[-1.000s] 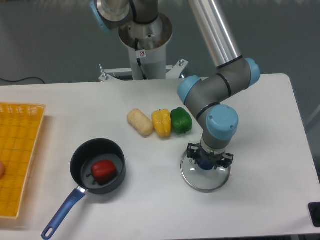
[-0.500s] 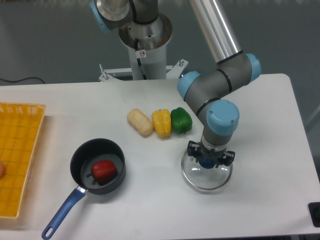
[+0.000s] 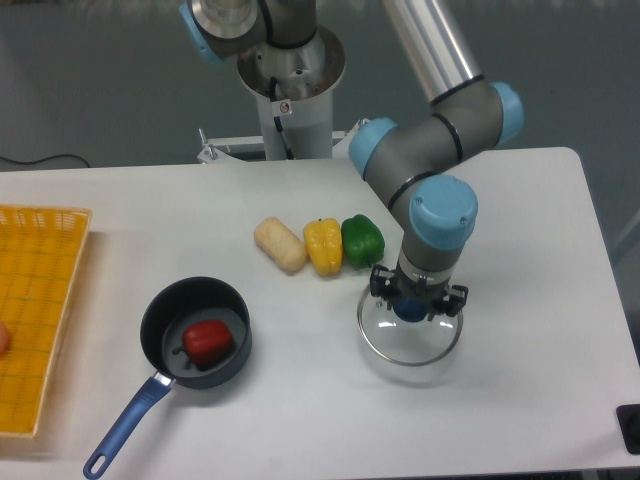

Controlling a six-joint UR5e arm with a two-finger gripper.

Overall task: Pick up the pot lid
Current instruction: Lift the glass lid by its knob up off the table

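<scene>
Well, we have the gripper grasping the pot lid by its blue knob — and we see it right of the black pan, well apart from it.

White table under pan, vegetables

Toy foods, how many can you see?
5: a tan one, a yellow one and a green pepper side by side mid-picture, a red pepper in the black frying pan, and an orange one, cut off, in the yellow basket. The basket could hide more.
</scene>
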